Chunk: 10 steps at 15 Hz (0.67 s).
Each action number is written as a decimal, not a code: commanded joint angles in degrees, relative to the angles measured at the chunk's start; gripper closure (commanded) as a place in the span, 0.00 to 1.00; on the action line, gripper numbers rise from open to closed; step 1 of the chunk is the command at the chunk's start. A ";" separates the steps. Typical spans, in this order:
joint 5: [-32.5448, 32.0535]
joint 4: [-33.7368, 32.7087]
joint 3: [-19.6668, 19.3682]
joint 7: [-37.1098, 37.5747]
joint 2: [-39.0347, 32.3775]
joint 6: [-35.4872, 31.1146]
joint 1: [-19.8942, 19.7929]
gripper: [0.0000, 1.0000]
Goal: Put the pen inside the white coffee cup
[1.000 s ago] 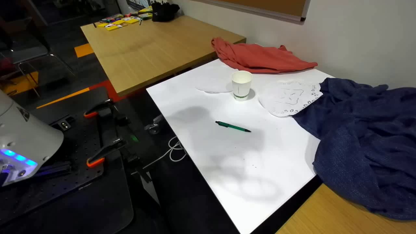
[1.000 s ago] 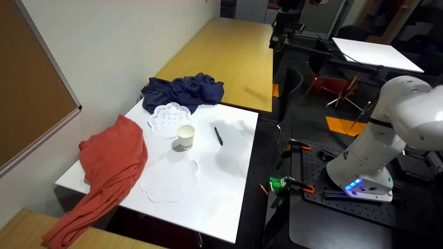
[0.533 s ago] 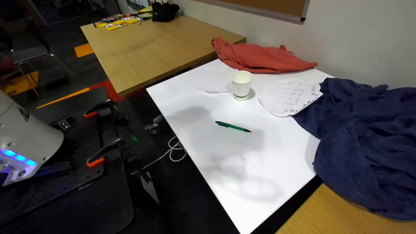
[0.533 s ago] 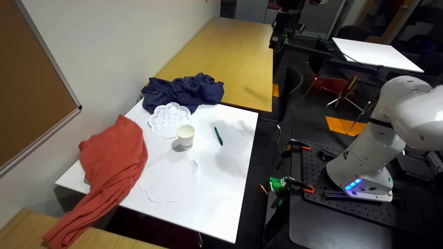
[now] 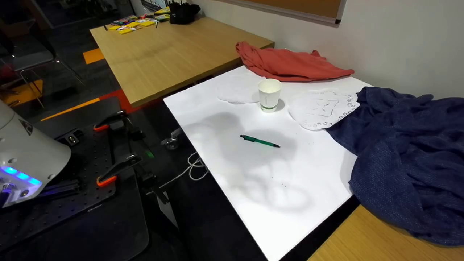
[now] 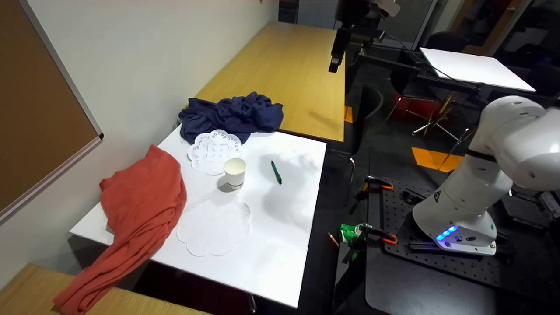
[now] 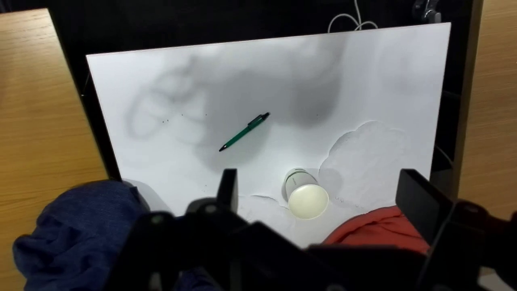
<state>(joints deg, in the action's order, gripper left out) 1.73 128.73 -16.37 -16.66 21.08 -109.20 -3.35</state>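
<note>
The dark green pen lies flat on the white table, in both exterior views (image 5: 260,141) (image 6: 276,172) and in the wrist view (image 7: 244,132). The white coffee cup stands upright on the table with its open mouth up, in both exterior views (image 5: 269,95) (image 6: 235,173) and in the wrist view (image 7: 308,201). It has a green band near its base. My gripper (image 7: 318,178) is open and empty, its black fingers wide apart high above the table. In an exterior view part of the dark gripper (image 6: 340,48) shows at the top edge. The pen lies apart from the cup.
A red cloth (image 5: 290,65) and a dark blue cloth (image 5: 409,156) lie at the table's edges. Two thin white paper doilies (image 6: 214,151) (image 6: 214,227) lie near the cup. Wooden tables (image 5: 181,47) (image 6: 288,78) adjoin the white table (image 6: 271,262). A wall stands behind.
The gripper has come further into view at the top of an exterior view, moving left and down. The arm's shadow on the table has shifted. The pen and cup have not moved.
</note>
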 commanded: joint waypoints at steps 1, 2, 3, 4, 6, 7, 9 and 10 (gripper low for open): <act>1.09 0.80 2.84 5.98 -3.58 -5.05 -1.72 0.00; 1.55 0.94 3.26 7.79 -5.00 -6.73 -1.71 0.00; 1.82 0.97 3.60 9.41 -6.39 -8.27 -1.78 0.00; 2.23 1.09 3.87 10.66 -7.89 -10.04 -1.83 0.00; 3.07 1.08 4.32 13.61 -11.46 -13.42 -2.10 0.00; 3.81 0.93 4.45 14.62 -13.26 -14.63 -2.19 0.00; 5.30 0.36 4.73 16.75 -17.48 -17.47 -2.38 0.00; 6.13 0.05 4.89 17.59 -19.73 -18.97 -2.50 0.00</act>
<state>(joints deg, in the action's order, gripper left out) 5.41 130.09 -12.83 -2.10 6.98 -124.54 -4.48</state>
